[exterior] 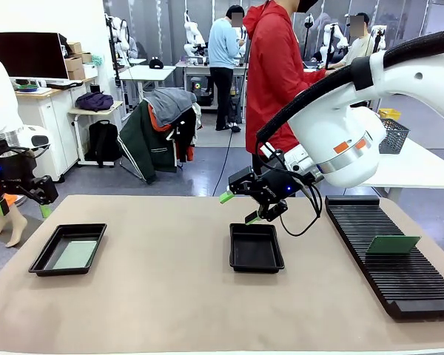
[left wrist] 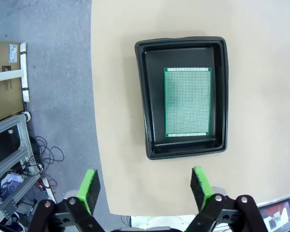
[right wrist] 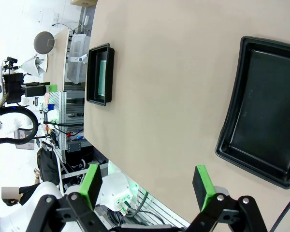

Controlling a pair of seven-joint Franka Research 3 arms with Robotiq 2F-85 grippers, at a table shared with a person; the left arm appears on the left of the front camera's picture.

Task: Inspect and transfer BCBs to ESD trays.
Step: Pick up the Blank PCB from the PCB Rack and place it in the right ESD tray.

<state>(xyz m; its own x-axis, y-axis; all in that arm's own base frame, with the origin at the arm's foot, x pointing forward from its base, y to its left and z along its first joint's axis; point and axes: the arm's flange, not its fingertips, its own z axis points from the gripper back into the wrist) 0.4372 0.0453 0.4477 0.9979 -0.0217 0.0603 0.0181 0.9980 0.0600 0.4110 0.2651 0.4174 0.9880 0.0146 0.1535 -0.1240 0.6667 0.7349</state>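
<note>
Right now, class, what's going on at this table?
Both end effectors are open and hold nothing. The right end effector hovers by the middle tray, which has no board. The left end effector hangs near the left tray, where one board lies flat. Another board stands in the rack.

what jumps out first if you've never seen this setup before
The big white right arm reaches in from the right, its open right gripper empty by the far rim of the bare middle tray. At the left, the other tray holds a green board, and the open left gripper looks down on it. A second board stands in the black slotted rack at the right.
</note>
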